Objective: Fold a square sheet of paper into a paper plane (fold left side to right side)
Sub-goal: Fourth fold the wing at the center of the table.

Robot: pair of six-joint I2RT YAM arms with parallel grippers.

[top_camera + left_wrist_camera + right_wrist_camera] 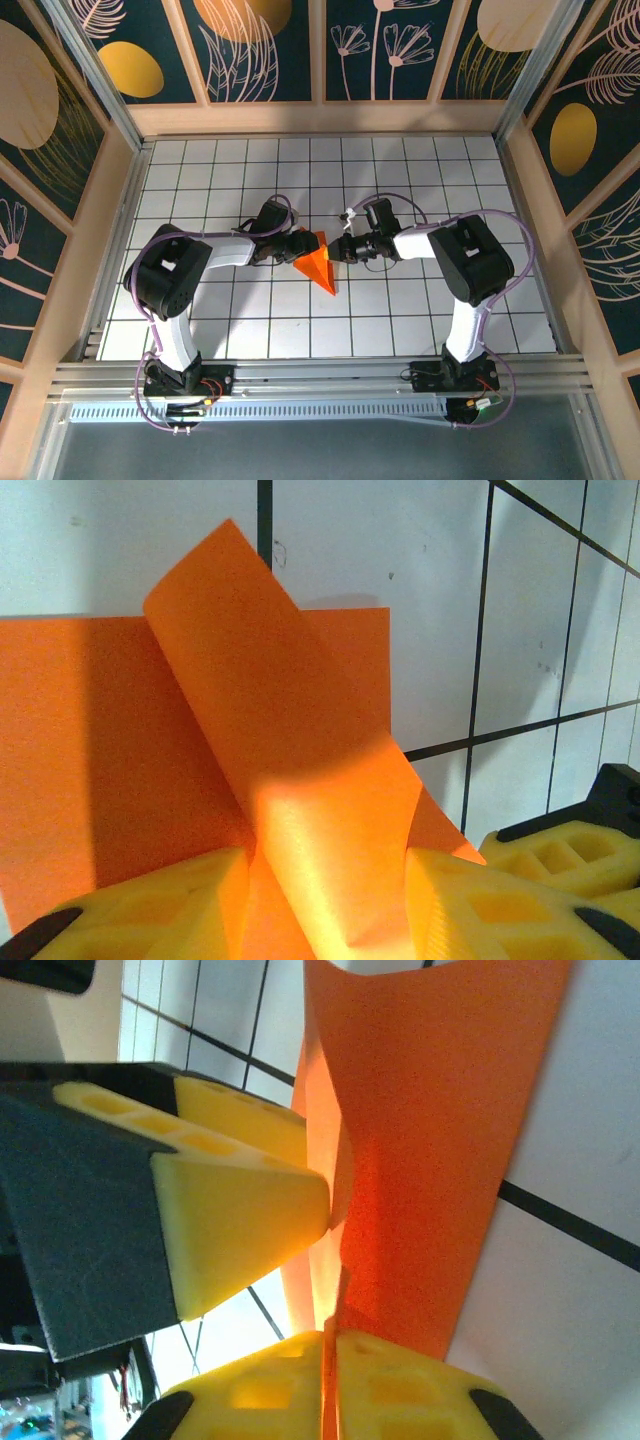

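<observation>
The orange sheet of paper [320,268] lies mid-table as a creased triangle with its point toward the near edge. My left gripper [300,247] is at its left edge and my right gripper [339,248] at its right edge. In the left wrist view the paper [100,730] lies folded on the tiles. A raised flap [270,710] curls up and runs down between my left gripper's [328,905] fingers, which stand well apart. In the right wrist view my right gripper [330,1385] is shut on an upright edge of the paper [430,1160]. The left gripper's finger [240,1215] touches the fold.
The white table [430,310] carries a black grid and is boxed in by wooden walls [320,120] at the back and both sides. An aluminium rail [320,375] runs along the near edge by the arm bases. The right gripper's finger [560,845] sits close at the paper's right.
</observation>
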